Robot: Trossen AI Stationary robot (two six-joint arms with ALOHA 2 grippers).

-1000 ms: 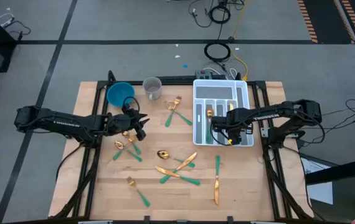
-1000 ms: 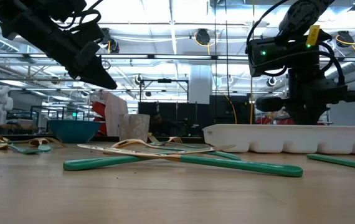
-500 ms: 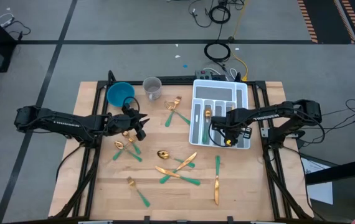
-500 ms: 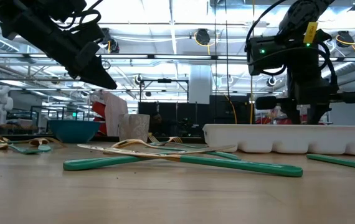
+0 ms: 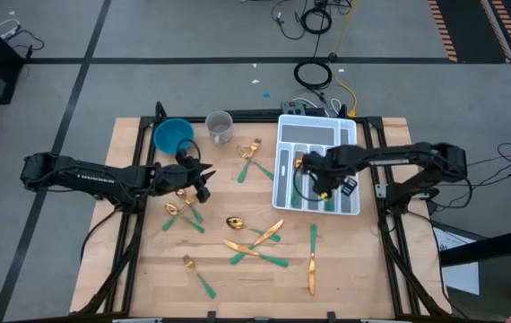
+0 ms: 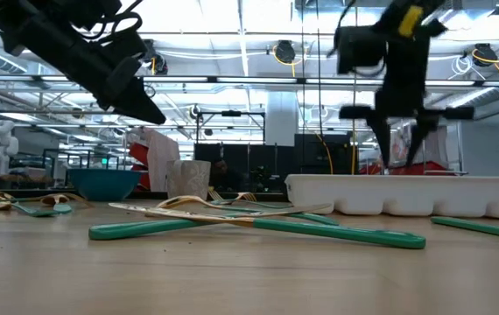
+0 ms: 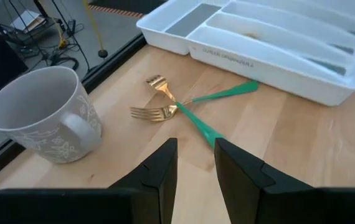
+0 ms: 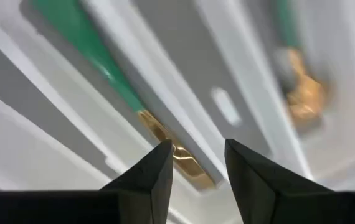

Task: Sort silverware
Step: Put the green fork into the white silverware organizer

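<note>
While poised above the white tray (image 5: 350, 135), right gripper (image 8: 195, 163) parted and empty, green-handled gold utensil (image 8: 118, 93) lying in the tray slot right beneath. Left gripper (image 7: 195, 163) parted and empty, two crossed forks (image 7: 165, 106) just ahead, mug (image 7: 37, 112) beside. More silverware (image 5: 255, 242) scattered between both grippers.

floor (image 5: 148, 36): grey, dark seams — ceiling lights (image 6: 241, 17): bright | cables (image 5: 314, 72): coiled

Pale wooden plank tabletop (image 5: 148, 269), matt. Silverware with shiny gold metal heads and matt green handles (image 5: 257, 252). White moulded plastic cutlery tray (image 5: 350, 135), smooth, semi-gloss. Grey patterned ceramic mug (image 7: 37, 112), matt.
</note>
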